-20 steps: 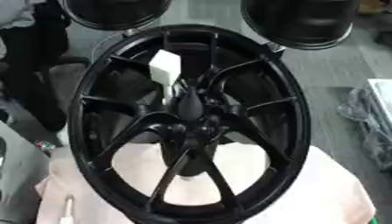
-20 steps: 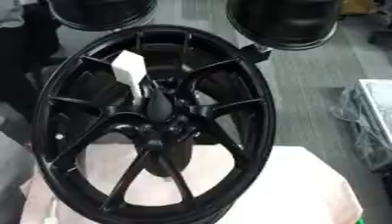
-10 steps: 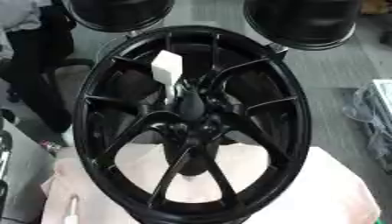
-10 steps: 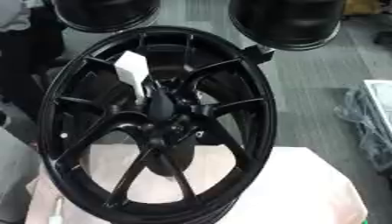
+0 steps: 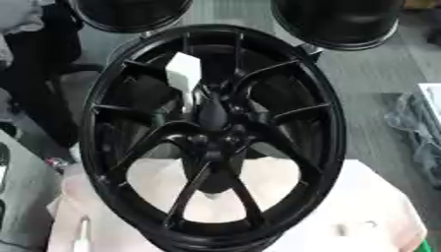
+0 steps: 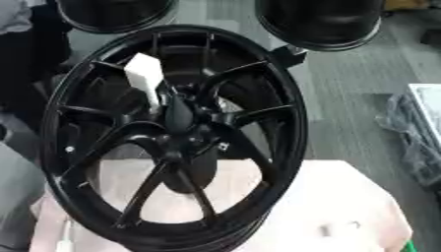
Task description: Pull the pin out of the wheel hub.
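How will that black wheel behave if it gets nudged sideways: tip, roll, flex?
The black wheel looks rigid, so flex is unlikely. It lies face up over the pale pink table, so it may tip but is unlikely to roll. Probably heavy given its bulk.

2 black rims (image 5: 340, 22) at far edge, pale cloth (image 6: 344, 206) on tbl.

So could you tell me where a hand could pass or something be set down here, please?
Free: the pale cloth right of the black wheel, and the wide lower gaps between spokes. Crowded: the hub, with a white tag just above-left. No robot hand shows.
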`<state>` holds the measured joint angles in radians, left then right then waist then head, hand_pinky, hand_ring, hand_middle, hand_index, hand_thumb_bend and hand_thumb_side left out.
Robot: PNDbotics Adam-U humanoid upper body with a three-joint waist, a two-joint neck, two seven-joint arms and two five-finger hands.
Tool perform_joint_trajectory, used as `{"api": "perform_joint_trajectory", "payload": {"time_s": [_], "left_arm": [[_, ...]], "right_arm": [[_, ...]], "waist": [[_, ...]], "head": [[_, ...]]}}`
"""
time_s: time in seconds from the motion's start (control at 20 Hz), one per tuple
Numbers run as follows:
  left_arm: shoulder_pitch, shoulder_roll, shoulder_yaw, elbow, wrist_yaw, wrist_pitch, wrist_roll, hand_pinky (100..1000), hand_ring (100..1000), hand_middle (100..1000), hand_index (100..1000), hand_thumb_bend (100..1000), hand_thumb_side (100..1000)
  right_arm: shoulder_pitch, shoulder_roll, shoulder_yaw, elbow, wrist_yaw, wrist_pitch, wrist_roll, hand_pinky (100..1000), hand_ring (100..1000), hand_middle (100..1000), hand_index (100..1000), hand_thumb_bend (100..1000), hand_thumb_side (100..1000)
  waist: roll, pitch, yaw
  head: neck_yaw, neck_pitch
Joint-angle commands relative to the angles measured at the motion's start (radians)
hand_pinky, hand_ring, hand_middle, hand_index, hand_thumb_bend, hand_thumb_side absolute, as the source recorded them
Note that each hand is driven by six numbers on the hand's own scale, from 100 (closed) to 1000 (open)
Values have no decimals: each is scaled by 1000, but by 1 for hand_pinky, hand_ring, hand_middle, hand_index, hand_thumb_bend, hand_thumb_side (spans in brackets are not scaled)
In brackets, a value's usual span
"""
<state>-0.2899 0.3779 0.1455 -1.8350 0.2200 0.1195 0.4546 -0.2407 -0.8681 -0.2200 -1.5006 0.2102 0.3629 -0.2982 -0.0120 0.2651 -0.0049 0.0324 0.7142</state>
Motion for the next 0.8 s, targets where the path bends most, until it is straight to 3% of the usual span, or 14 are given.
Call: {"api": "perform_joint_trajectory", "payload": {"time_s": [0.05, 0.1, 0.3, 0.35, 0.4, 0.6, 0.8], "left_arm": [[-9, 23, 5, -19, -1, -3, 1, 763, 783, 771, 768, 463, 589], [-9, 22, 4, -18, -1, -2, 1, 763, 783, 771, 768, 463, 589], [-10, 17, 1, -18, 1, -2, -2, 762, 783, 771, 768, 464, 588], [-11, 16, 1, -18, 1, -2, -2, 762, 782, 770, 767, 462, 571], [-11, 14, 0, -17, 2, -1, -3, 762, 782, 770, 767, 465, 588], [-13, 8, -5, -14, 4, 0, -8, 762, 782, 770, 767, 466, 588], [-14, 6, -6, -13, 6, 0, -9, 761, 782, 769, 766, 469, 588]], "right_arm": [[-36, -26, 11, -65, -79, -23, -42, 807, 731, 735, 825, 380, 464], [-50, -22, 22, -85, -125, -38, -57, 804, 717, 717, 817, 325, 433], [-111, 11, 74, -149, -361, -118, -104, 794, 676, 680, 801, 251, 385], [-133, 31, 82, -162, -402, -138, -121, 792, 662, 667, 794, 470, 326], [-155, 56, 89, -175, -434, -156, -137, 791, 659, 664, 792, 271, 359], [-234, 143, 134, -213, -503, -176, -142, 791, 664, 667, 799, 301, 365], [-283, 189, 170, -215, -535, -170, -126, 792, 668, 668, 820, 297, 395]], "waist": [[0, -24, 3], [0, -24, 4], [-1, -27, 10], [-1, -28, 11], [-1, -28, 13], [3, -28, 23], [3, -26, 29]], "head": [[-7, 2], [-8, 2], [-13, 1], [-14, -1], [-14, -4], [-19, -11], [-21, -17]]}}
